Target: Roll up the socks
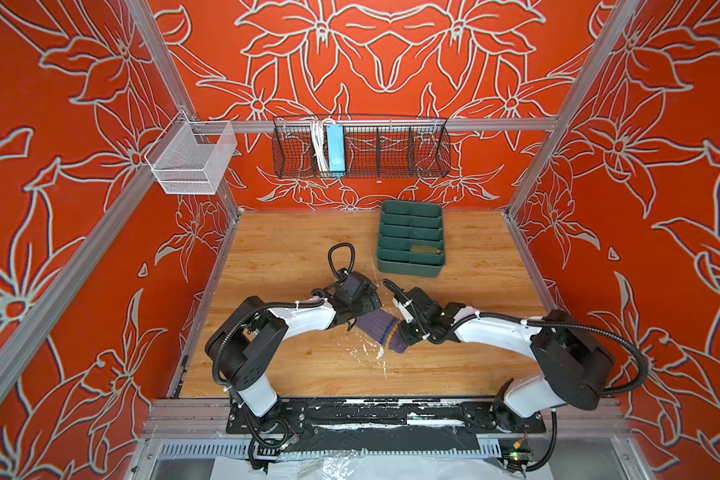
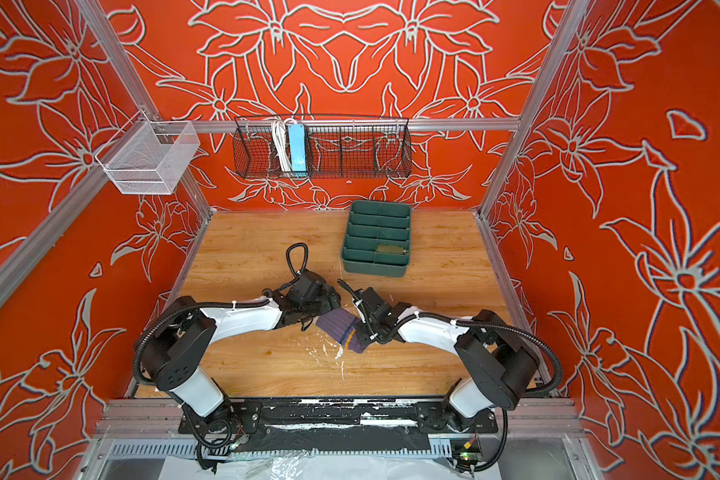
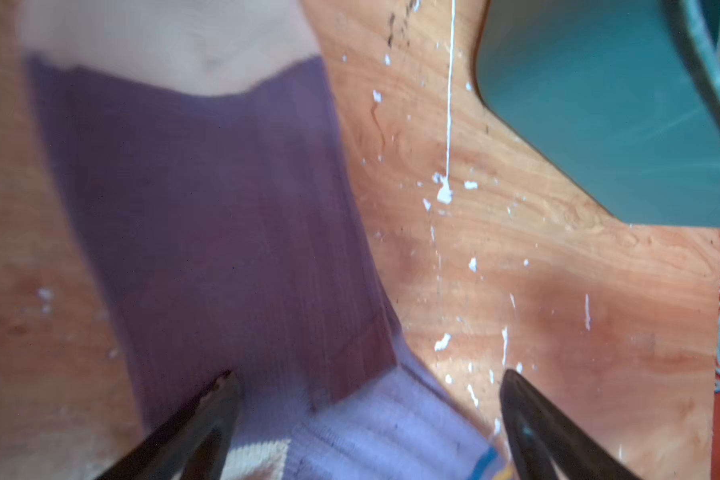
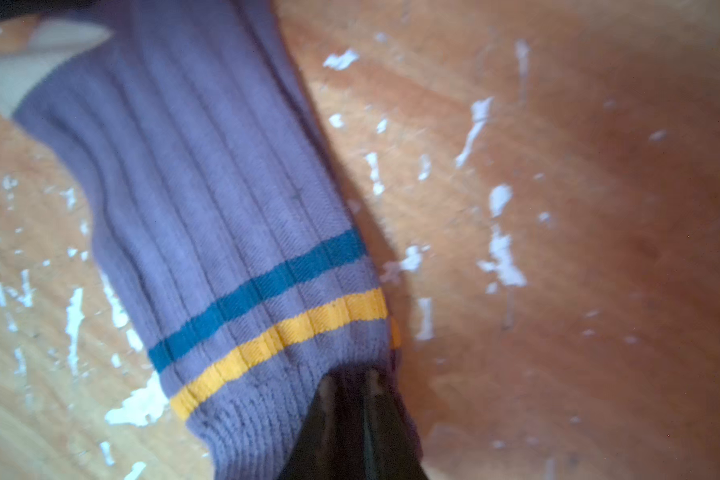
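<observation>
Purple sock lay on the table near the front, between both arms. Right gripper was pinched onto the cuff edge just past the yellow stripe, likely anchoring that end so the fabric stays taut. Left gripper stood spread wide over the sock's left side, clamping nothing, probably lining up a grab. Green tray sat behind, well apart. Olive sock was already in a right-hand compartment near its front; other slots looked empty. Wire basket on the back wall held a blue power strip and white cable. Mesh basket looked empty.
</observation>
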